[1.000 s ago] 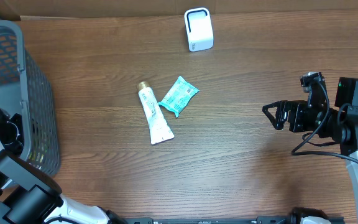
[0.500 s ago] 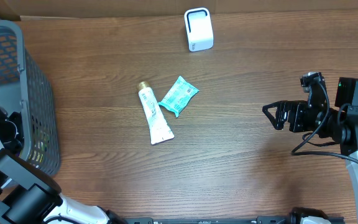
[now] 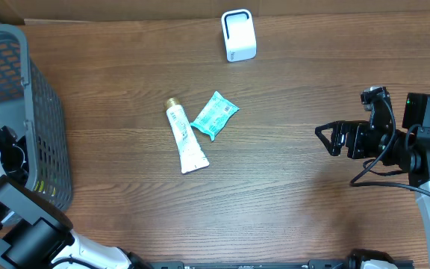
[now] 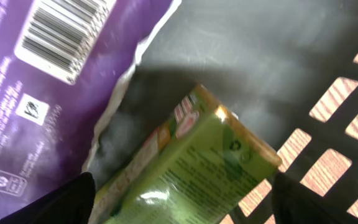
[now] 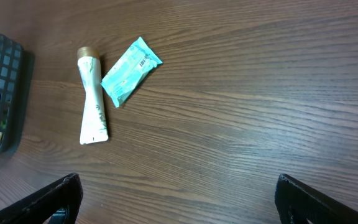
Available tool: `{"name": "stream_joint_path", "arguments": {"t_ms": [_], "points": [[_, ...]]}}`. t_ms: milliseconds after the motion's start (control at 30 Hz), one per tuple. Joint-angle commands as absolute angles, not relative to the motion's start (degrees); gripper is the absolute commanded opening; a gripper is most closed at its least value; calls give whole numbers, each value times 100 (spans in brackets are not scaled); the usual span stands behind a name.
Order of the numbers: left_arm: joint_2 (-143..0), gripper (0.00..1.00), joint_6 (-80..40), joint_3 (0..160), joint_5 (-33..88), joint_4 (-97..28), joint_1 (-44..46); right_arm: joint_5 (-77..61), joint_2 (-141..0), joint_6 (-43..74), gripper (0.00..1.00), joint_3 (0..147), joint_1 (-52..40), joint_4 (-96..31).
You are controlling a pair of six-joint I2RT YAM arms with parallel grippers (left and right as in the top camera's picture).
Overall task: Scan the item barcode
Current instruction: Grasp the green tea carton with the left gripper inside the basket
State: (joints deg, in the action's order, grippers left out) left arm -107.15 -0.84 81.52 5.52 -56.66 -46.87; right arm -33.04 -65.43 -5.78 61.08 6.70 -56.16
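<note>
Brown wood-grain table (image 3: 290, 217) fills the room's working space, and the grey mesh basket (image 3: 43, 112) stands at its left edge. The left arm reaches down inside the basket. The right gripper (image 3: 325, 139) hangs far to the basket's right, its jaws spread wide and holding nothing.

Inside the basket, the left gripper (image 4: 182, 186) has its fingers set wide to either side of a green carton (image 4: 191, 155). No grip shows. A purple packet (image 4: 36, 93) lies just beside the carton with its barcode (image 4: 58, 34) face up.

I'd say the step in hand is picking an item out of the basket, and it looks barely begun. Next the fingers need to close on the carton, lift it over the basket wall and carry it to the white scanner (image 3: 238, 35), which is well right of the basket at the far edge. The code has to face the scanner.

Between the basket and the right gripper lie a white tube (image 3: 184, 138) and a teal sachet (image 3: 214, 115), touching.

Only the overhead view shows the scanner, but it hides what is in the basket. Only the left wrist view shows the carton and packet. The right wrist view shows the tube, the sachet and one basket corner.
</note>
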Motion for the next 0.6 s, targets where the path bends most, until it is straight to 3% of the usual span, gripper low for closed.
{"name": "stream_joint_path", "arguments": {"t_ms": [0, 233, 400, 467, 567], "points": [[-10825, 79, 89, 7933, 462, -5741, -4646, -3382, -6528, -604, 100, 6222, 639, -5579], [-10825, 73, -23, 7609, 104, -5516, -4648, -3441, -6528, -604, 100, 6222, 639, -5583], [-10825, 46, -36, 7612, 110, -5428, -4646, -3441, -6528, -607, 100, 6222, 639, -5583], [-10825, 45, -180, 7612, 110, -5391, -4646, -3439, -6528, -607, 100, 6222, 639, -5583], [-10825, 36, -386, 7616, 115, -5369, -4646, -3439, -6528, -607, 100, 6222, 639, -5579]]}}
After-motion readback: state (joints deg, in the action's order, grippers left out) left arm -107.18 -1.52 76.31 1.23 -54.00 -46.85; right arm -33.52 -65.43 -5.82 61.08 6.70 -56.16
